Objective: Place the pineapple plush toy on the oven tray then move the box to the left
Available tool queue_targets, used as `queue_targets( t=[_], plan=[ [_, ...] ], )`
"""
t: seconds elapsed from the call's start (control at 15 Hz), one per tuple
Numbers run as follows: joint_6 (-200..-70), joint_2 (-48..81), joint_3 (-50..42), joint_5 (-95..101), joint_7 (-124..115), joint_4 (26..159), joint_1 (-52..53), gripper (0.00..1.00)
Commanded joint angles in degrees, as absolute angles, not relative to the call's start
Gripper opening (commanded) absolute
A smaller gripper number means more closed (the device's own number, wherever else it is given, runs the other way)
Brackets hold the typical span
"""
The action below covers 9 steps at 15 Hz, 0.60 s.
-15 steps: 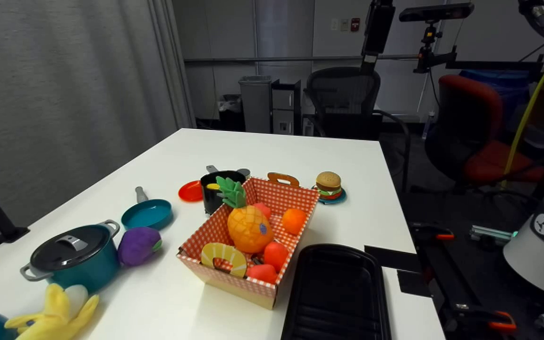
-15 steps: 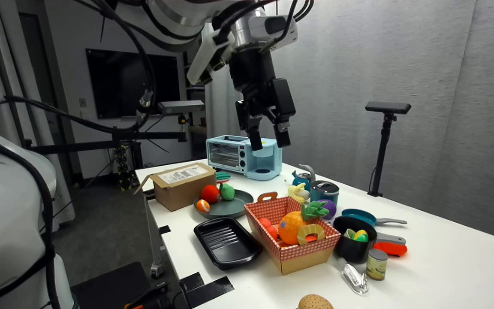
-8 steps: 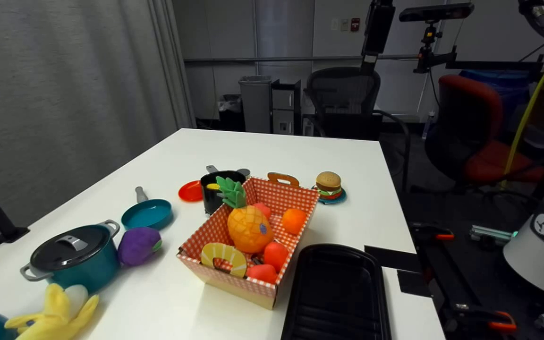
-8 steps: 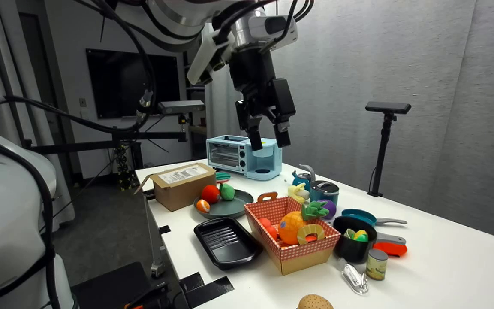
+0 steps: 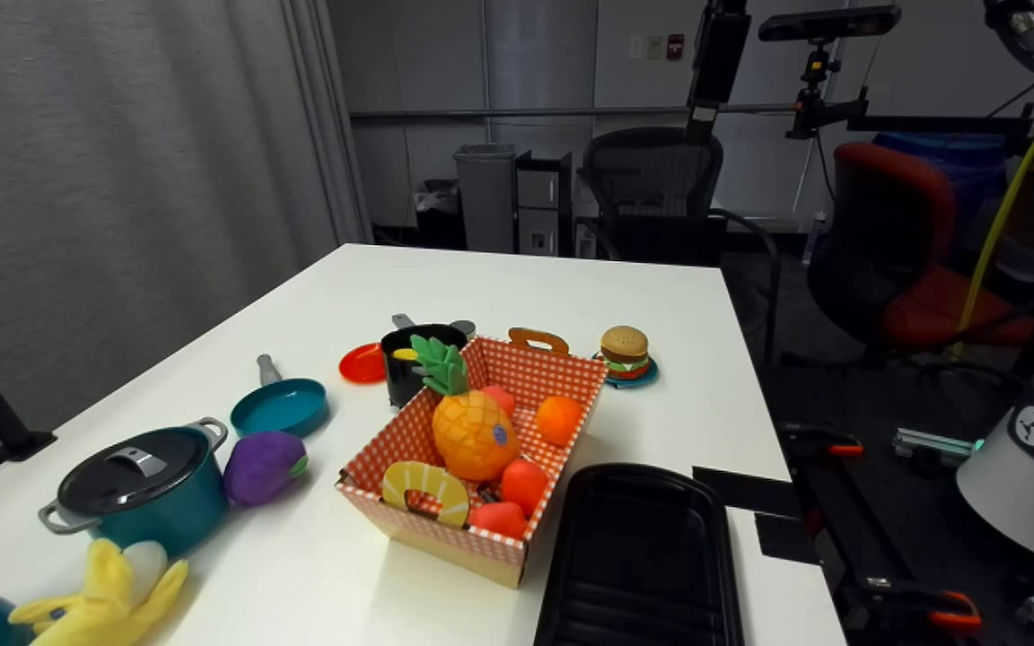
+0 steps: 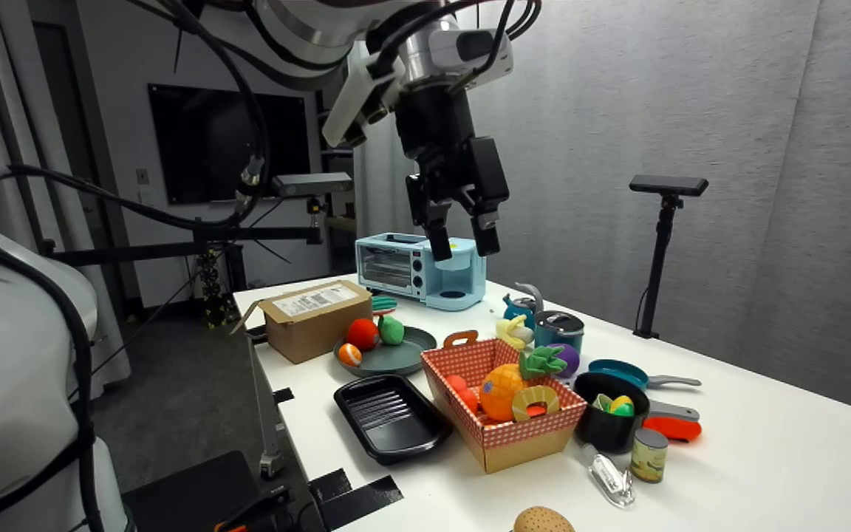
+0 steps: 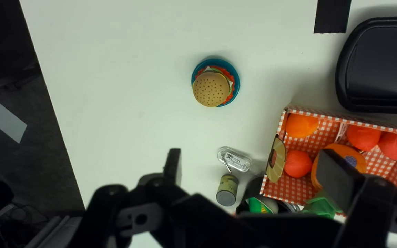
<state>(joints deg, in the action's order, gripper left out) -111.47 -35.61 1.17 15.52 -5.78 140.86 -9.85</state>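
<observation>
Step one seems pending: wide, empty fingers [image 6: 487, 235] should next grasp the pineapple plush [image 6: 501, 393] in the box [image 6: 529, 451]; oven tray [image 6: 396, 421] at its nine o'clock, in an exterior view.

one pineapple plush [image 5: 468, 438], one tray [image 5: 647, 547], one burger [image 5: 625, 352]

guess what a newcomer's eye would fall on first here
Probably the rounded, green-tufted orange-yellow pineapple plush toy, resting in the shallow, red-checked tan cardboard box. Next comes the flat black rectangular oven tray beside that box, then the black fingers, spread apart high over the white table.
</observation>
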Motion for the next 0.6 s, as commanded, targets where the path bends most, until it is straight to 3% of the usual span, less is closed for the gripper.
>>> queue_targets(
  t=[0.0, 0.53],
  plan=[
    [-113.49, -32.69, 0.30, 16.32, -6.06, 139.70, -8.69, 1.00],
    [-119.73, -19.29, 0.07, 15.46, 3.87, 135.42, -4.17, 1.00]
  ],
)
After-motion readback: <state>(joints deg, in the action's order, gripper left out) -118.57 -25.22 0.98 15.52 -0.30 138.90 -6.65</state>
